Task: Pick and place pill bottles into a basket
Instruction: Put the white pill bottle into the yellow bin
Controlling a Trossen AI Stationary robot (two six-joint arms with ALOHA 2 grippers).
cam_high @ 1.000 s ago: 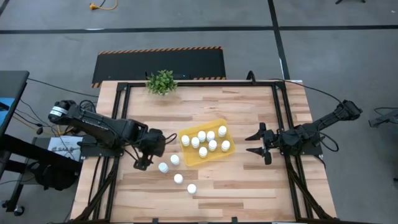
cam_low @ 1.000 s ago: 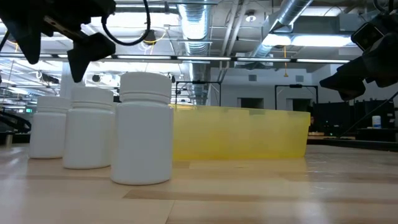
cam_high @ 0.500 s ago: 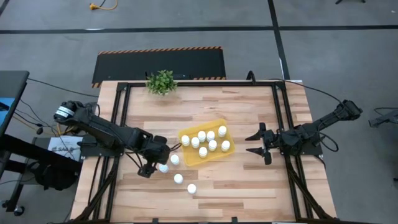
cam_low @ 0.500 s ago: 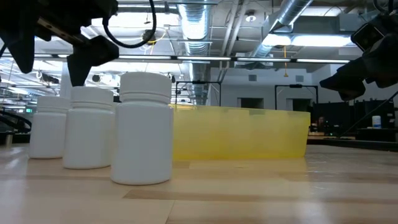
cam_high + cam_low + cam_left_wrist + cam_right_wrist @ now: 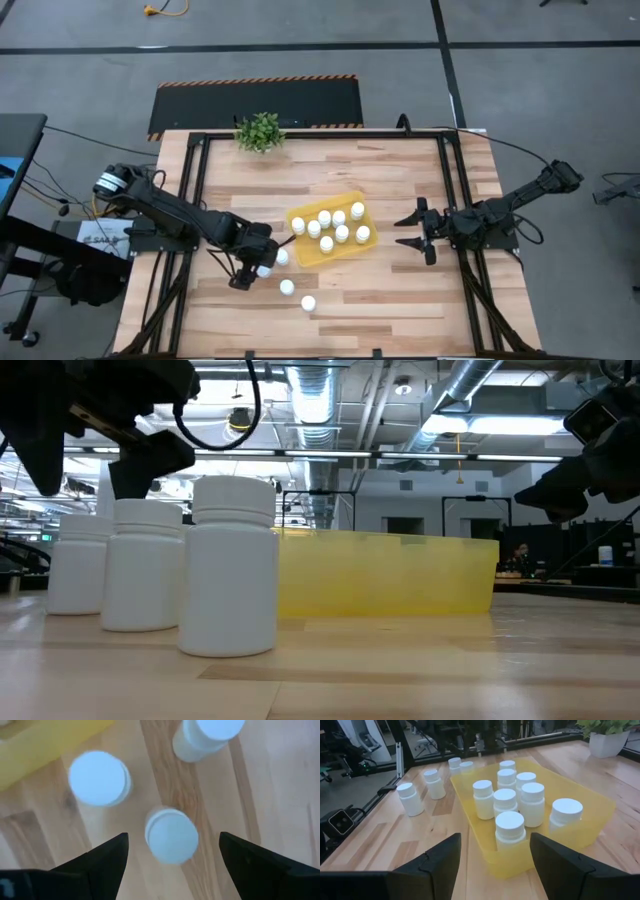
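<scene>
Several white pill bottles stand upright on the wooden table left of and nearer than the yellow basket (image 5: 330,230), which holds several more bottles (image 5: 512,802). My left gripper (image 5: 250,272) is open and hangs above the leftmost loose bottle (image 5: 171,836). Its fingers are still above the bottle's cap without touching, as the low view (image 5: 100,445) also shows. One other loose bottle stands beyond it. My right gripper (image 5: 408,230) is open and empty to the right of the basket, facing it (image 5: 495,836).
A small green potted plant (image 5: 260,131) stands at the table's far edge. Black frame rails (image 5: 190,200) run along the table's left and right sides. Two more loose bottles (image 5: 287,287) (image 5: 308,302) stand nearer the front edge, with bare wood around them.
My left gripper has gone toward the table's right and near edges, from beside the loose bottles to above the leftmost one. It has stayed open. The bottles and the basket have not moved.
</scene>
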